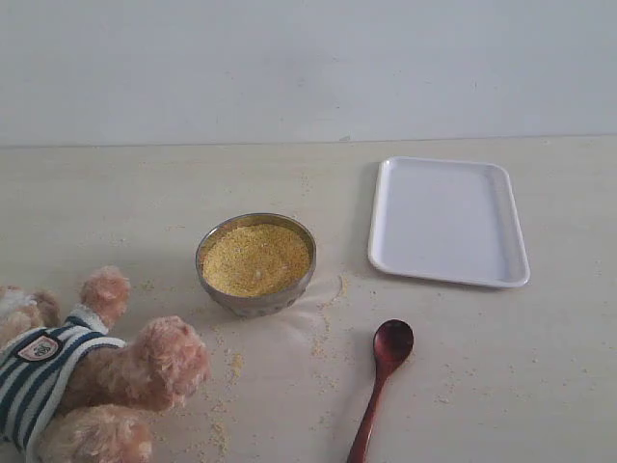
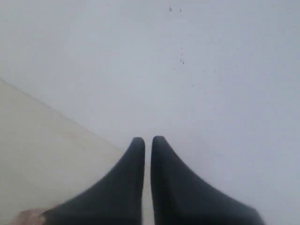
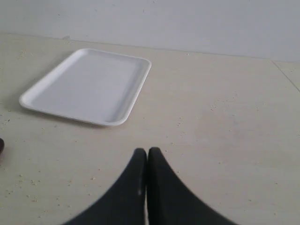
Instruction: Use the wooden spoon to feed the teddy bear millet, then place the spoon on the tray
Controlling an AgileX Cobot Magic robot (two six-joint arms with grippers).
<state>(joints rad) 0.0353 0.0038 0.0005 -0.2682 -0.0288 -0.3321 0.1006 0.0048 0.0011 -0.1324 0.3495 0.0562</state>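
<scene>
The teddy bear [image 1: 87, 376] in its striped shirt lies at the front left of the table. Millet [image 1: 255, 258] fills a round metal bowl [image 1: 256, 301] in the middle. The dark wooden spoon [image 1: 384, 371] lies on the table in front, bowl end toward the tray, handle running off the near edge. The white tray [image 1: 448, 220] sits empty at the right and also fills part of the right wrist view, tray [image 3: 86, 86]. Neither gripper shows in the exterior view. My left gripper [image 2: 147, 140] is shut on nothing, facing a wall. My right gripper [image 3: 147, 152] is shut, empty, over bare table near the tray.
Loose millet crumbs [image 1: 227, 381] are scattered around the bowl and beside the bear. A pale wall [image 1: 308, 68] rises behind the table. A bit of plush fur [image 2: 28, 216] shows at the corner of the left wrist view.
</scene>
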